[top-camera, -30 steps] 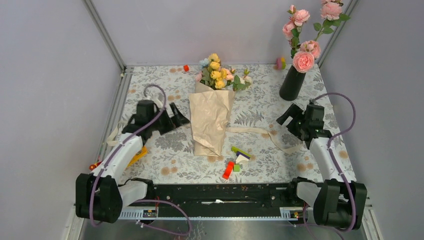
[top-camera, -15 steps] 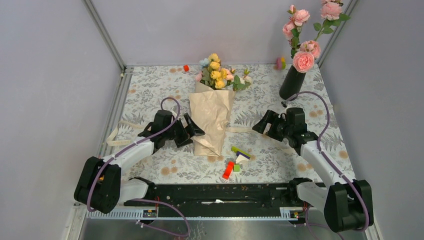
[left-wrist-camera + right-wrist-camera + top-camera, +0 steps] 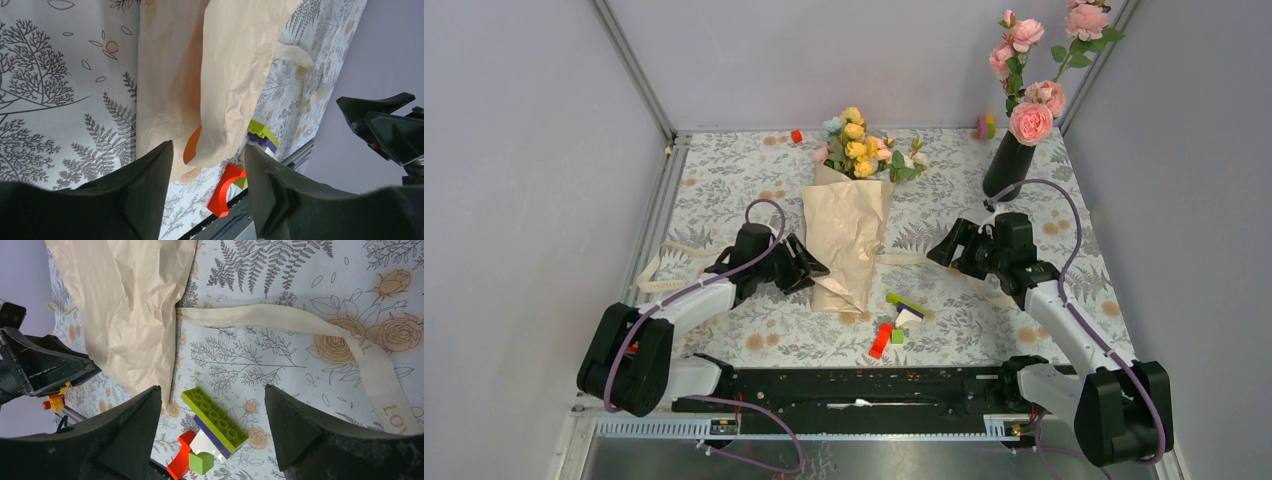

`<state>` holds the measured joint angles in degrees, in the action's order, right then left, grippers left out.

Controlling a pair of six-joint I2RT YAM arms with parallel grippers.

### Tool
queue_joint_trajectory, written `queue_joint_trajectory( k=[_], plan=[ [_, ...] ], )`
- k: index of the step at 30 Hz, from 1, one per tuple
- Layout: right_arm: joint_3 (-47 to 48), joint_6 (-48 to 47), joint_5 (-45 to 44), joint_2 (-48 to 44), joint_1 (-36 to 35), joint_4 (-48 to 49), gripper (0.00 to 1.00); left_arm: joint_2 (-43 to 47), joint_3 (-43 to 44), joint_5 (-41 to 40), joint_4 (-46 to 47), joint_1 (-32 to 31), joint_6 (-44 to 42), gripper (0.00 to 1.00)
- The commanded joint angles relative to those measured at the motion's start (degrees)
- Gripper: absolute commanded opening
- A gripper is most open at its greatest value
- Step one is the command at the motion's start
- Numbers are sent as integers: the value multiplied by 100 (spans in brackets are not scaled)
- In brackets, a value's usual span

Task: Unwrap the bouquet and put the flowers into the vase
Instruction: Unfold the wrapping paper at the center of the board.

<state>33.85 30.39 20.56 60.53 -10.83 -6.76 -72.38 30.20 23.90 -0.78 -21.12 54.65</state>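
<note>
1. Top external view: my left gripper (image 3: pixel 812 268) had moved a short way in from just left of the bouquet (image 3: pixel 849 235) and now sat just beside its lower left edge.
2. Seen from the left wrist, its jaws had narrowed from wide to partly open. The wrap's bottom corner lay in the gap ahead of them. They gripped nothing yet, and I could not tell whether a finger touched the paper.
3. The bouquet itself had not moved. It lay flat and fully wrapped, with the flowers (image 3: pixel 861 145) at its far end and the ribbon (image 3: pixel 924 261) trailing off to its right.
4. My right gripper (image 3: pixel 944 250) had come in from far right of the bouquet to near its lower right side, but was still apart from it. Its jaws were slightly less wide than before, open and empty, over the ribbon and the toy bricks (image 3: pixel 215 422).
5. The vase (image 3: pixel 1008 165) stood well right of the bouquet's far end and held only pink roses (image 3: pixel 1030 122).
6. I judged both arms were closing in for a pinch on the paper, and the unwrapping had not begun.
</note>
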Motion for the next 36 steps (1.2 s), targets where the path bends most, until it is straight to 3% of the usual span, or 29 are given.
queue_joint_trajectory(
  k=[1,5,11,18,23,28,36],
  plan=[
    [214,35,97,-58,-115,178,81,-187,-77,20,722,-29,170,52],
    [284,-20,77,-88,-154,93,80,-472,42,-153,669,-31,-21,40],
    [350,-126,53,-68,-189,33,79,-463,-241,104,1598,-40,105,24],
    [302,-113,-8,-13,-260,99,79,-286,39,128,1792,-339,-277,20],
    [336,-129,-23,68,-301,116,79,-465,540,103,1783,-969,-711,24],
    [360,-156,-58,56,-340,72,78,-718,1173,-334,1189,-1589,-1401,32],
    [327,-213,-237,-46,-366,-17,79,-1341,1922,-765,624,-2513,-2255,55]
  ],
)
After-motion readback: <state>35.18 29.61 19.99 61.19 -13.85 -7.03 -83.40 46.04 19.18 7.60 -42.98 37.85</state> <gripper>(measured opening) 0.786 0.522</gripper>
